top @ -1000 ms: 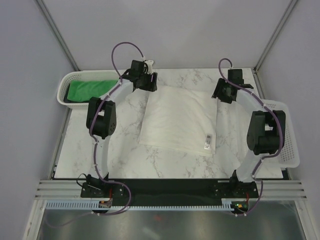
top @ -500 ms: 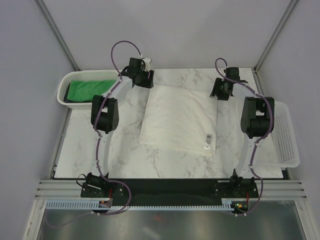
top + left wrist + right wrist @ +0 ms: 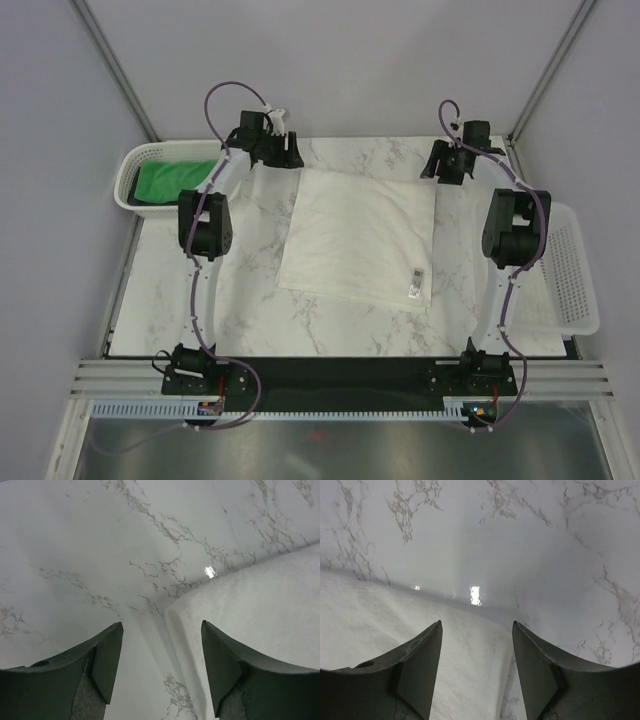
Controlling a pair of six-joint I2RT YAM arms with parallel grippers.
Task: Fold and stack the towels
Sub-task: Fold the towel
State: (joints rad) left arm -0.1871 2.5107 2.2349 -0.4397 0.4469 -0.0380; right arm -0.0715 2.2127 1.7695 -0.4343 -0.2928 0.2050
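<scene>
The white towel [image 3: 360, 235] lies flat at mid-counter [image 3: 240, 290], the green towel [image 3: 165, 180] in the far-left basket [image 3: 135, 160]; left hand [image 3: 161, 625] and right hand [image 3: 477, 624], both open and empty, are over the white towel's far corners.

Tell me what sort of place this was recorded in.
Probably a lab robot cell, not a home: plain grey panel walls enclose a marble-look table, with the left arm and right arm bolted at its near edge.
</scene>
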